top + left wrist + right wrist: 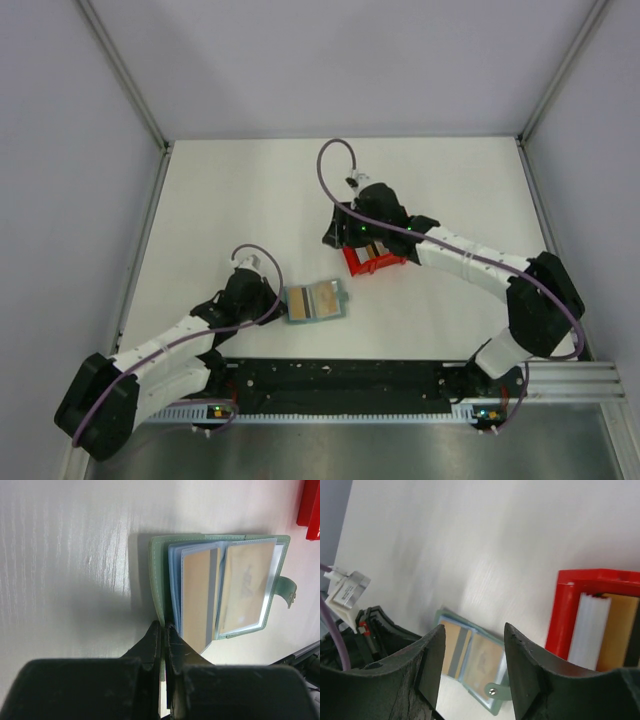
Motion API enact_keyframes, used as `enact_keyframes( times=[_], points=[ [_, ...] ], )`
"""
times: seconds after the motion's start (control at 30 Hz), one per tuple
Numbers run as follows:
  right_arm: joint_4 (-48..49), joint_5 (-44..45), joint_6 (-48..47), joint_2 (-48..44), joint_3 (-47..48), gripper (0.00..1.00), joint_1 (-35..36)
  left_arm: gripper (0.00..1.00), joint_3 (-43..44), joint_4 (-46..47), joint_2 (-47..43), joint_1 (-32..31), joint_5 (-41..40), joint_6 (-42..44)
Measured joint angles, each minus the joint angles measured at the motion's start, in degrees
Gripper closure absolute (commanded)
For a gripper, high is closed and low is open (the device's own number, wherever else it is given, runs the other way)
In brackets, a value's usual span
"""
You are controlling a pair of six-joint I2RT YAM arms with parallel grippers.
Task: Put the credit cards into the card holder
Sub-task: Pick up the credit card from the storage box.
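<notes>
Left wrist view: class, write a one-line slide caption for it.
Left claw pinches the near edge of the open card holder, tan cards showing in its sleeves; red bin at top right.

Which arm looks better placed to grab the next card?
The right: the open right gripper hangs by the red plastic bin of tan and white cards, while the left gripper is clamped on the edge of the open grey-green folding card holder.

From above, the right arm (470, 260) covers most of the red bin (358, 264) — its cards (594, 630) run off the right wrist view's edge. Print on the card holder's (159, 565) cards — too blurred to read.
</notes>
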Motion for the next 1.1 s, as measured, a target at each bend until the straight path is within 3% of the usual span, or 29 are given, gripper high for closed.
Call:
enact_keyframes(
  times=[0.27, 1.1],
  points=[
    [-4.9, -0.7, -3.6, 1.4, 0.3, 0.50, -7.4, 1.00, 0.7, -0.8, 0.0, 0.0, -0.2, 0.7],
    [-7.1, -0.5, -5.6, 4.1, -1.2, 0.49, -10.1, 1.00, 0.7, -1.6, 0.1, 0.0, -0.6, 0.7]
  ],
)
